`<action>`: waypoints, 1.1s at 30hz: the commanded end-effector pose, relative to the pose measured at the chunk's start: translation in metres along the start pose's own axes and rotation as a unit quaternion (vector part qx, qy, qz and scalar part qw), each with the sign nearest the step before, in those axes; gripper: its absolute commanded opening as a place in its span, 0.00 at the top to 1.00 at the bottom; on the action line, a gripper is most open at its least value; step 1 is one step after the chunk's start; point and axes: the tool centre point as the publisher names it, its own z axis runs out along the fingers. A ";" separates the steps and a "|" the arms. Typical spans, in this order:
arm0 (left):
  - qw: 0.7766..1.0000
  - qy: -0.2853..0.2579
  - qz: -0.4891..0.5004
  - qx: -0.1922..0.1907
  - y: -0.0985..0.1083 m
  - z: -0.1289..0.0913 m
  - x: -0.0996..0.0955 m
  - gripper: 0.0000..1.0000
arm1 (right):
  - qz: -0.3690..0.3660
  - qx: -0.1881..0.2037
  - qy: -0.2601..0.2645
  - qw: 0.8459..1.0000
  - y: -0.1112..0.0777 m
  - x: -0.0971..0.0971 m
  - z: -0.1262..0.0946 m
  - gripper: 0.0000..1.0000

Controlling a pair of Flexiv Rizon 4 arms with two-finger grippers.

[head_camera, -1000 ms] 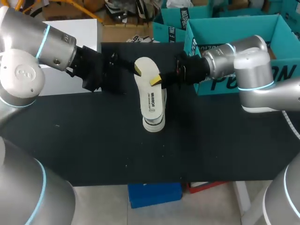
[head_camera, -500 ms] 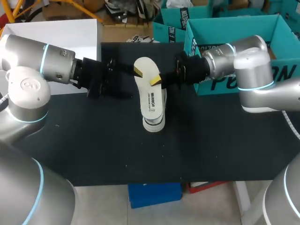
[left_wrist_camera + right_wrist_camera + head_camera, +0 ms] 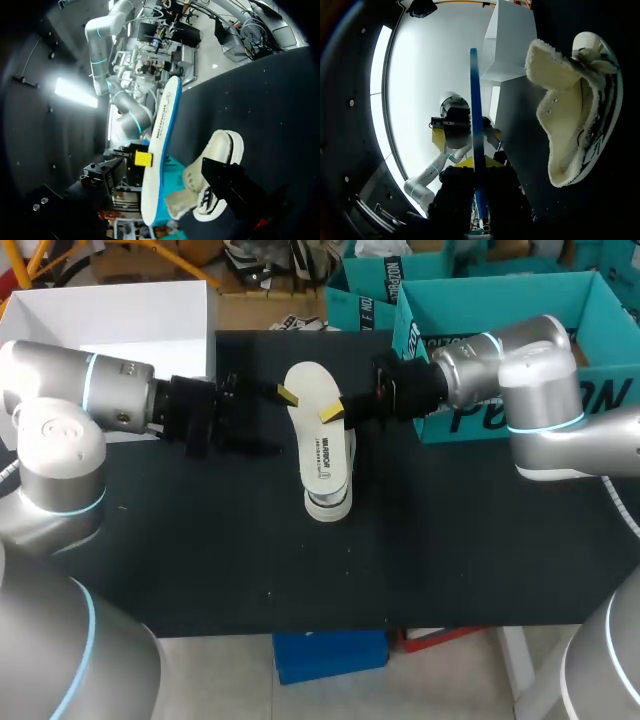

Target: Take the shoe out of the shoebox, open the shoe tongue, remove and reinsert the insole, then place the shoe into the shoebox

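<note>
1. Your right gripper [image 3: 336, 408] was clamped on one edge of the insole [image 3: 316, 440], holding it above the shoe [image 3: 328, 505].
2. Your left gripper [image 3: 278, 394] sat just beside the insole's opposite edge; it was open.
3. The shoe rested on the black table [image 3: 200, 540], near the teal shoebox [image 3: 500, 300].

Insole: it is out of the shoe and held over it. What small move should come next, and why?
Probably keep the insole still and bring the open left gripper into line to grip its other edge. The right hand grips the insole by its edge, clear above the shoe. The right wrist view shows the shoe's lined mouth spread wide, so reinserting seems due after that.
</note>
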 end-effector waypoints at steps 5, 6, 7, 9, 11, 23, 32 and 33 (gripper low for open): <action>0.997 -0.055 0.025 -0.041 -0.002 0.003 0.004 0.00 | 0.000 0.001 -0.001 1.000 0.001 0.000 0.000 1.00; 0.997 -0.059 0.030 -0.050 -0.002 0.003 0.003 0.00 | 0.000 0.001 -0.001 1.000 0.001 0.000 0.000 1.00; 0.996 -0.064 0.036 -0.054 -0.002 0.003 0.001 0.00 | 0.000 0.001 -0.001 1.000 0.001 0.000 0.000 1.00; 0.994 -0.073 0.041 -0.066 -0.002 0.002 -0.001 0.00 | 0.000 0.001 -0.001 1.000 0.001 0.000 0.000 1.00; 0.994 -0.080 0.041 -0.069 -0.001 0.002 -0.001 0.00 | 0.000 0.001 -0.001 1.000 0.001 0.000 0.000 1.00; 0.991 -0.094 0.056 -0.082 0.007 0.009 -0.006 0.46 | 0.000 0.001 -0.001 1.000 0.001 0.000 0.000 1.00; 0.989 -0.106 0.065 -0.082 0.013 0.018 -0.013 0.49 | 0.000 0.001 -0.001 1.000 0.001 0.000 0.000 1.00; 0.989 -0.106 0.065 -0.082 0.014 0.019 -0.013 0.49 | 0.000 0.001 -0.001 1.000 0.001 0.000 0.000 1.00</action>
